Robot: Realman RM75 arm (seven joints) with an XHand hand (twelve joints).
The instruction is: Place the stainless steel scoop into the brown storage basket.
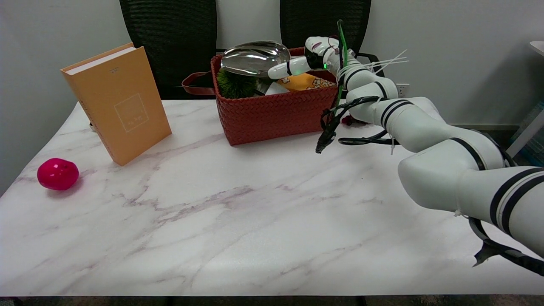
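The right hand (312, 59), black and white at the end of the white arm reaching in from the lower right, is over the far right part of the woven reddish-brown storage basket (276, 112). It holds the shiny stainless steel scoop (255, 58) by the handle end, with one white finger (285, 70) stretched along beside the bowl. The scoop's bowl lies roughly level, above the left half of the basket and just over the spiky green ball (235, 85) that sits inside; whether the two touch cannot be told. A yellow cloth with a white flower print (308, 82) also lies in the basket, below the hand. The basket stands at the far side of the white marble-patterned counter (238, 221). To its left an orange hardback book (117, 102) stands upright, and a glossy pink round fruit-like object (58, 173) rests near the counter's left edge.
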